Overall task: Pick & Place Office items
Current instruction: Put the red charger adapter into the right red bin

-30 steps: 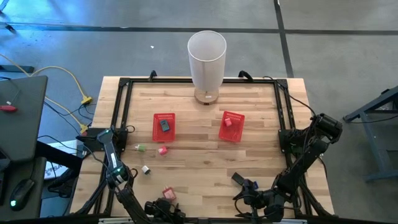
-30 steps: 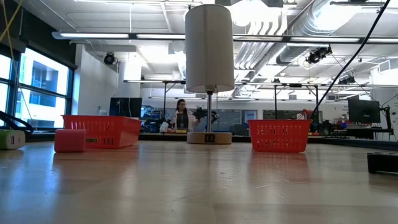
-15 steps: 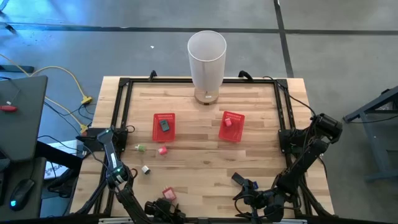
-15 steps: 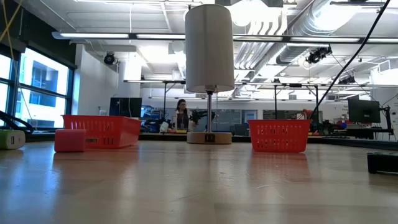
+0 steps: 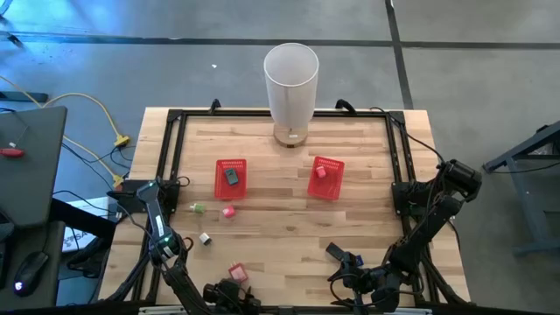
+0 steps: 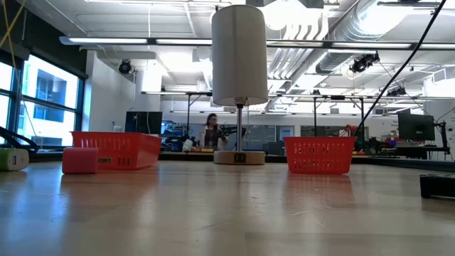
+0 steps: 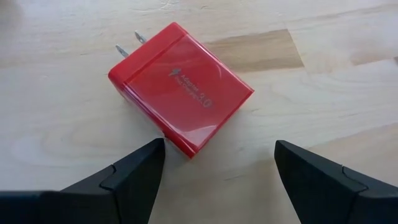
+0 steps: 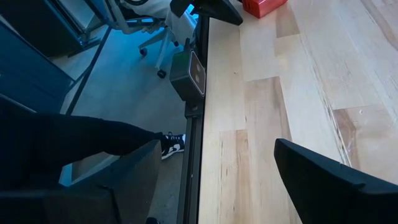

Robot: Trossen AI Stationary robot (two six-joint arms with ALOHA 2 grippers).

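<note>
A red plug-in charger (image 7: 180, 87) lies flat on the wooden table near its front edge, its two prongs (image 7: 127, 45) pointing away from my left gripper (image 7: 217, 155). That gripper (image 5: 233, 289) is open just short of the charger (image 5: 236, 273), whose nearest corner lies by one fingertip. My right gripper (image 8: 217, 146) is open over the table's front edge (image 5: 348, 278) and holds nothing. Small office items lie loose: a pink block (image 5: 228, 211), a green-and-white piece and a white-and-black piece (image 5: 335, 252).
Two red mesh baskets (image 5: 231, 178) (image 5: 325, 177) stand mid-table, each with a small item inside. A tall white cylinder (image 5: 290, 83) on a stand is at the far edge. A black frame (image 5: 171, 157) borders the table. A person's leg and shoe (image 8: 171, 144) show beside the front edge.
</note>
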